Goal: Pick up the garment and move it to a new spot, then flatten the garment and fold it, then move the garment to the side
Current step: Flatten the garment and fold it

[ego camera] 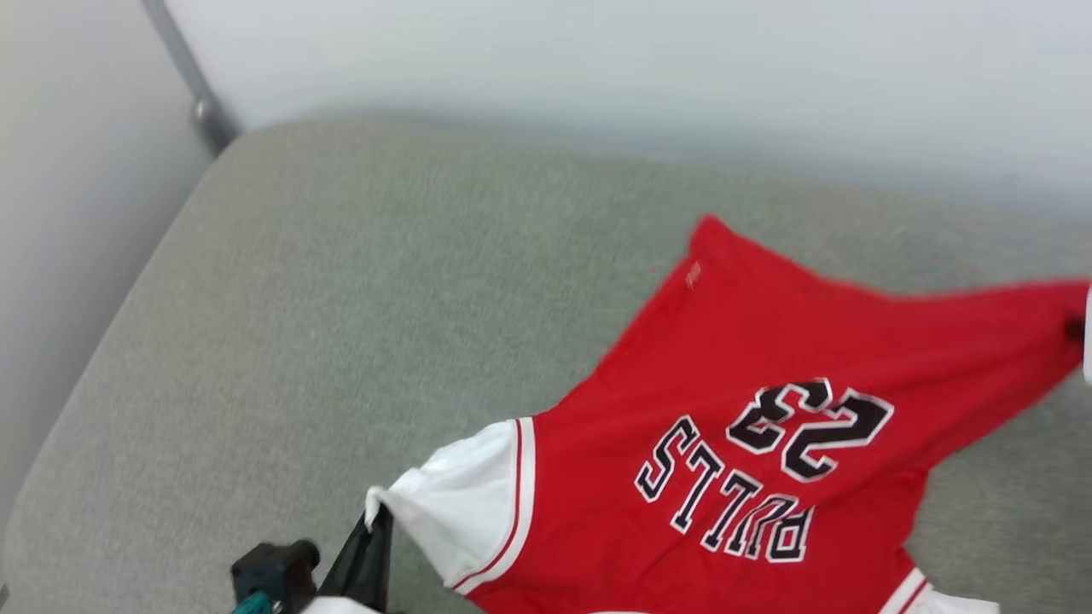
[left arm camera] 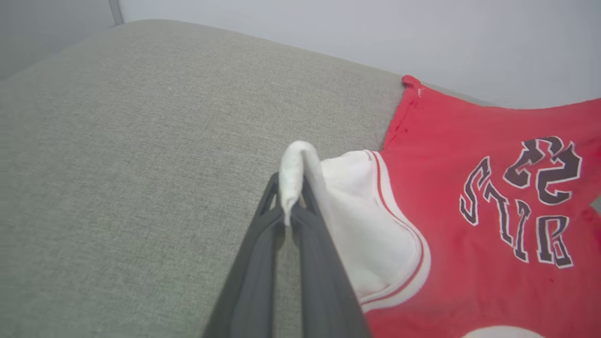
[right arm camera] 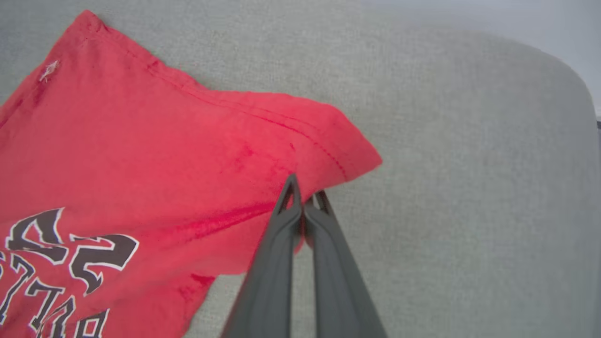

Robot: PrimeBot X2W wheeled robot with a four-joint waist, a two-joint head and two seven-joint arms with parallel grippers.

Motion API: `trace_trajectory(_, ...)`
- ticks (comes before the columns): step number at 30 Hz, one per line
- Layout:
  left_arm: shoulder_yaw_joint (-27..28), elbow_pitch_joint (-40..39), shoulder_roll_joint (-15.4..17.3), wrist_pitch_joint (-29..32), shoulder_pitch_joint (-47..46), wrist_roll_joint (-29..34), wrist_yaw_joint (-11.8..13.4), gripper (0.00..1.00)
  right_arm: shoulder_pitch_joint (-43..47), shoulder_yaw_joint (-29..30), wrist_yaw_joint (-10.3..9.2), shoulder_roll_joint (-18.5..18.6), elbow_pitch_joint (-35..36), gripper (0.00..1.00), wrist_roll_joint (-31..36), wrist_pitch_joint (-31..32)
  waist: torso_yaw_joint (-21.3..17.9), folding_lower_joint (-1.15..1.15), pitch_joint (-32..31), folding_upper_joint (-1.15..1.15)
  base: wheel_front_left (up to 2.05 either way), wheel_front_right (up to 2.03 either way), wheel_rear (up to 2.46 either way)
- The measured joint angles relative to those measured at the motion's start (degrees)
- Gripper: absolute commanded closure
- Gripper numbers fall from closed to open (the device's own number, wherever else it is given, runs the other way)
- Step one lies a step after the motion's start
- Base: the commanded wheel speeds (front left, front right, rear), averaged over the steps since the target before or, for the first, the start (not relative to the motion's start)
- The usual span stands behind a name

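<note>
The garment (ego camera: 768, 358), a red jersey with white sleeves and an upside-down black "BULLS 23" print, lies spread on the grey cushion (ego camera: 341, 298), partly stretched between my two grippers. My left gripper (left arm camera: 288, 188) is shut on the tip of a white sleeve (left arm camera: 366, 202), at the lower left of the head view (ego camera: 380, 522). The garment (left arm camera: 446, 155) runs off to its right. My right gripper (right arm camera: 305, 199) is shut on a red hem corner of the garment (right arm camera: 141, 150); in the head view that corner reaches the right edge (ego camera: 1058, 315).
The cushion (right arm camera: 469, 164) has a rounded far-left corner and bare fabric left of the garment. A pale wall (ego camera: 597, 68) runs behind it. A grey metal tube (ego camera: 192, 85) slants down at the back left corner.
</note>
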State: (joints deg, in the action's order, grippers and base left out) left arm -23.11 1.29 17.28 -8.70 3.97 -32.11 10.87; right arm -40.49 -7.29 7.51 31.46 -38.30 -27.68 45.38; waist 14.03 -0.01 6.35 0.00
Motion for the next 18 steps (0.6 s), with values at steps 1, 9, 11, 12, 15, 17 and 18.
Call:
trace_trajectory(1,0.48,-0.41,0.13,0.30,0.99,-0.38,0.57,1.00,2.19,-0.04,0.00,0.62,0.68,1.00,-0.68,0.64,-0.46,0.00,-1.33,0.00,0.00,0.00,0.00)
trace_trajectory(9,3.47,-3.07,1.80,0.92,6.43,-1.89,4.23,1.00,21.50,4.24,0.00,1.99,9.29,1.00,-4.48,4.15,-7.20,-0.01,-7.61,0.00,0.00,0.00,0.00)
trace_trajectory(11,3.64,-3.43,1.96,1.08,7.17,-1.97,4.83,1.00,27.55,5.46,0.00,1.09,11.73,1.00,-4.76,5.54,-9.03,-0.01,-8.41,0.00,0.00,0.00,0.00)
trace_trajectory(12,3.77,-3.54,2.07,1.31,7.52,-2.03,4.95,1.00,30.11,6.33,0.00,0.27,12.76,1.00,-4.81,5.60,-9.89,-0.01,-8.74,0.00,0.00,0.00,0.00)
trace_trajectory(15,4.33,-3.66,2.57,1.58,8.14,-2.41,5.43,1.00,37.28,8.47,0.00,-2.43,15.90,1.00,-4.47,6.09,-12.28,-0.01,-9.51,0.00,0.00,0.00,0.00)
trace_trajectory(17,4.55,-3.65,2.83,1.81,8.64,-2.47,5.55,1.00,41.69,10.23,0.00,-4.54,17.84,1.00,-4.22,6.92,-13.63,-0.01,-9.86,0.00,0.00,0.00,0.00)
trace_trajectory(18,4.61,-3.66,2.94,1.97,8.75,-2.55,5.71,1.00,43.73,11.28,0.00,-5.65,19.02,1.00,-3.85,7.21,-14.23,-0.01,-10.01,0.00,0.00,0.00,0.00)
